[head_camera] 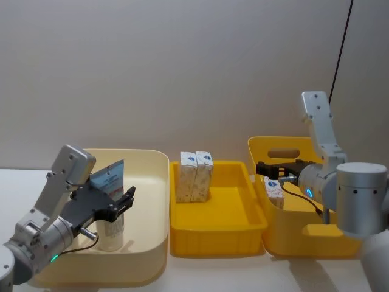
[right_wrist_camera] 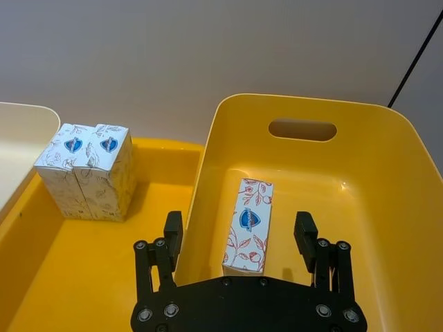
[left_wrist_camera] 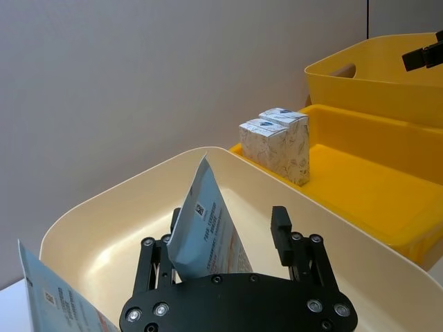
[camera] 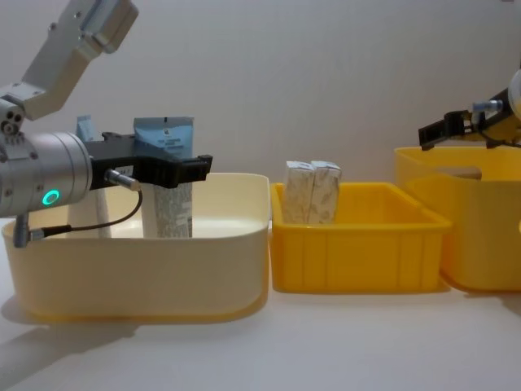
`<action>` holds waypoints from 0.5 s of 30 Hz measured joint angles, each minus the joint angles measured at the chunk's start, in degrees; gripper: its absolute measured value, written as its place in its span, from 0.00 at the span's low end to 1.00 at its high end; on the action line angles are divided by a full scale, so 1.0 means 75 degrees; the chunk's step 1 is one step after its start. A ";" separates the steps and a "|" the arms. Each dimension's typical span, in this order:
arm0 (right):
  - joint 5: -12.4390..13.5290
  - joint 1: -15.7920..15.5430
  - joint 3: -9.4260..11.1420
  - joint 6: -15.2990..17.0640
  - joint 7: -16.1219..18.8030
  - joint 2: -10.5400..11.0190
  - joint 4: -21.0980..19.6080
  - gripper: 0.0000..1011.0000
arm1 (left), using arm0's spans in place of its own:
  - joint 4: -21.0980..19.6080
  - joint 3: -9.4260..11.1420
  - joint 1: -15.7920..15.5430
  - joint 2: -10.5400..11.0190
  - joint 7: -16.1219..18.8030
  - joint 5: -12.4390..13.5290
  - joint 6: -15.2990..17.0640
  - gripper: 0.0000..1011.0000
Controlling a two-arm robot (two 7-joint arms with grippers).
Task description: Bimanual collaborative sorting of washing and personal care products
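A tall pouch (left_wrist_camera: pixel 208 235) with a blue-grey top (camera: pixel 165 134) stands upright in the cream bin (head_camera: pixel 152 182). My left gripper (left_wrist_camera: pixel 227 218) is open around it, one finger close to its edge, the other well clear. A second pouch (left_wrist_camera: pixel 55 297) leans nearer the wrist. Two cream cartons (head_camera: pixel 194 176) with blue print stand side by side in the shallow yellow tray (head_camera: pixel 219 234). A carton with red print (right_wrist_camera: pixel 249 225) lies flat in the deep yellow bin (right_wrist_camera: pixel 387 180). My right gripper (right_wrist_camera: pixel 239 225) hovers open above it, fingers on either side and apart from it.
The three containers sit in a row on a white table (camera: pixel 326 342), walls nearly touching. The deep yellow bin has a handle slot (right_wrist_camera: pixel 302 129) in its far wall. A black cable (head_camera: pixel 341 48) runs up the grey wall at the right.
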 joint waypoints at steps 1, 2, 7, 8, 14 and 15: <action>0.0000 0.0000 0.0000 0.0000 0.0000 0.0000 0.0000 0.99 | 0.0005 0.0001 -0.0003 -0.0002 -0.0001 0.0003 -0.0002 0.73; 0.0000 0.0000 0.0000 0.0000 0.0000 0.0000 0.0000 0.99 | 0.0009 0.0004 -0.0006 -0.0005 -0.0003 0.0006 -0.0005 0.72; 0.0001 0.0000 0.0000 0.0000 0.0000 0.0000 0.0000 0.99 | 0.0025 0.0011 -0.0021 -0.0014 -0.0009 0.0019 -0.0017 0.55; 0.0000 0.0000 0.0000 0.0000 0.0000 0.0000 0.0000 0.99 | 0.0027 0.0011 -0.0022 -0.0015 -0.0010 0.0021 -0.0018 0.51; 0.0000 0.0000 0.0000 0.0000 0.0000 0.0000 0.0001 0.99 | 0.0040 0.0016 -0.0033 -0.0020 -0.0014 0.0029 -0.0023 0.35; 0.0000 0.0000 0.0000 0.0000 0.0000 0.0000 0.0000 0.99 | 0.0041 0.0017 -0.0033 -0.0021 -0.0015 0.0029 -0.0023 0.29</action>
